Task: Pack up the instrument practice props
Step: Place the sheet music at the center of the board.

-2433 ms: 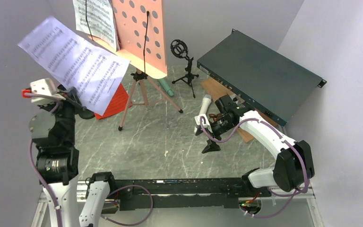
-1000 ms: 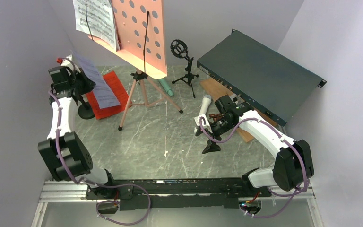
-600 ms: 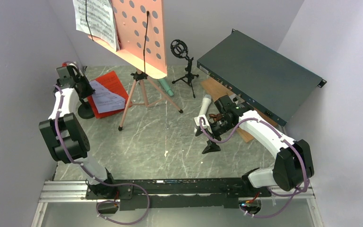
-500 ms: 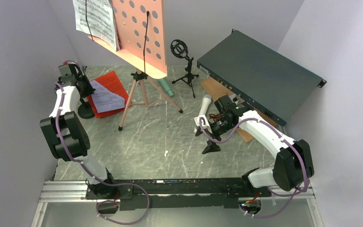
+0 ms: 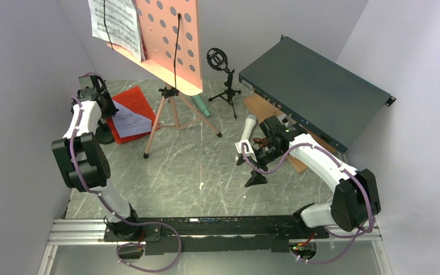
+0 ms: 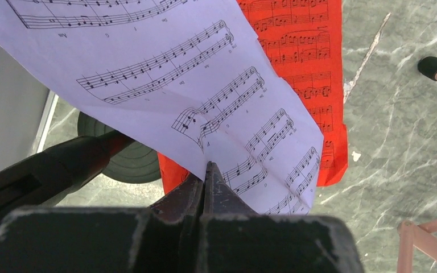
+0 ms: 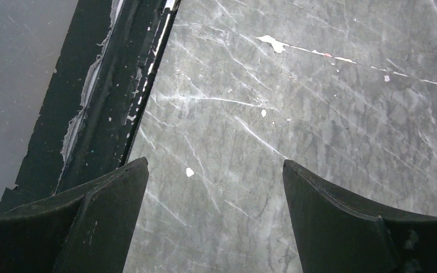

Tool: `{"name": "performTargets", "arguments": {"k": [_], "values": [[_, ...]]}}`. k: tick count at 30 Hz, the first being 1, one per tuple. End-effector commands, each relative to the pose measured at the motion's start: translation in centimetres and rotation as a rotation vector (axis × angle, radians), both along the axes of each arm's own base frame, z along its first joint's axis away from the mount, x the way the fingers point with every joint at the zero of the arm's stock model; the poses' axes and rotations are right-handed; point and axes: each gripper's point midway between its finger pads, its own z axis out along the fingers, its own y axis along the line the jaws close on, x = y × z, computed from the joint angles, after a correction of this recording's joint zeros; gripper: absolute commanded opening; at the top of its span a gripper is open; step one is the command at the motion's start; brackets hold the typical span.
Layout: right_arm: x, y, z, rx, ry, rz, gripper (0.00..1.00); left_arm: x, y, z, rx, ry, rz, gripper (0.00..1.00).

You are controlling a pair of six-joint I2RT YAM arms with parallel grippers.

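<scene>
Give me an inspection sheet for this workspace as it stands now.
Surface: grey marbled table, white flecks, bare in the middle.
Job's things: pink perforated stand upright, a white page on it; red page flat on the table, lavender page overlapping it; green microphone lying behind the stand's legs; white microphone by the right arm; black mount upright at the back; black round base at the left.
Clutter: dark green box on a wooden board.
Pincers: left pincer shut on the lavender page's edge; right pincer open, empty, over bare table.
Cables: purple cables along both arms.
Surroundings: plain grey walls.
</scene>
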Motion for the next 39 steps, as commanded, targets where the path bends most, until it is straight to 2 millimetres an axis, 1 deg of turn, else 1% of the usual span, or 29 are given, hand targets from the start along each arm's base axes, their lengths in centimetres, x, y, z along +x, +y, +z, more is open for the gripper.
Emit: {"name": "performTargets", "arguments": {"k": [1, 2, 4, 5, 8, 10, 13, 15, 17, 18, 21, 23, 28, 31, 34, 39], "values": [[-0.2, 0.3, 0.5, 0.024, -0.018, 0.027, 0.91, -1.4, -0.5, -1.1, -0.042, 0.069, 0.007, 0.00], [-0.1, 0.3, 0.5, 0.023, -0.017, 0.028, 0.91, -1.1, -1.2, -0.6, -0.076, 0.040, -0.008, 0.00], [-0.2, 0.3, 0.5, 0.022, -0.016, 0.029, 0.91, -0.1, -2.7, 1.2, -0.168, -0.037, -0.037, 0.00], [-0.2, 0.3, 0.5, 0.023, -0.017, 0.031, 0.91, 0.4, -4.0, 2.3, -0.236, -0.077, -0.072, 0.00], [-0.2, 0.3, 0.6, 0.023, -0.019, 0.030, 0.91, 2.4, -6.0, 6.3, -0.349, -0.193, -0.149, 0.00], [-0.2, 0.3, 0.6, 0.023, -0.020, 0.029, 0.91, 3.4, -6.6, 9.1, -0.361, -0.260, -0.199, 0.00], [-0.2, 0.3, 0.7, 0.026, -0.022, 0.030, 0.91, 4.3, -7.2, 12.4, -0.353, -0.347, -0.277, 0.00], [-0.2, 0.3, 0.7, 0.025, -0.024, 0.030, 0.91, 4.4, -7.7, 13.9, -0.350, -0.381, -0.321, 0.00], [-0.3, 0.3, 0.7, 0.026, -0.026, 0.032, 0.91, 4.2, -7.9, 14.3, -0.339, -0.387, -0.346, 0.00], [-0.3, 0.3, 0.7, 0.026, -0.026, 0.033, 0.91, 4.0, -7.7, 14.0, -0.328, -0.380, -0.344, 0.00], [-0.3, 0.2, 0.7, 0.025, -0.026, 0.033, 0.91, 2.9, -7.3, 11.3, -0.349, -0.335, -0.334, 0.00], [-0.4, 0.3, 0.6, 0.025, -0.022, 0.035, 0.91, 2.3, -6.6, 9.2, -0.379, -0.307, -0.300, 0.00], [-0.4, 0.3, 0.6, 0.023, -0.019, 0.038, 0.91, 0.7, -3.0, 2.5, -0.400, -0.137, -0.107, 0.00], [-0.4, 0.4, 0.5, 0.022, -0.016, 0.039, 0.91, 0.0, -1.7, -0.4, -0.368, -0.049, -0.026, 0.00], [-0.4, 0.4, 0.4, 0.020, -0.014, 0.040, 0.91, -0.3, -0.9, -1.9, -0.346, -0.001, 0.013, 0.00], [-0.5, 0.4, 0.3, 0.016, -0.010, 0.040, 0.91, -0.4, 0.0, -2.8, -0.309, 0.033, 0.044, 0.00]]}}
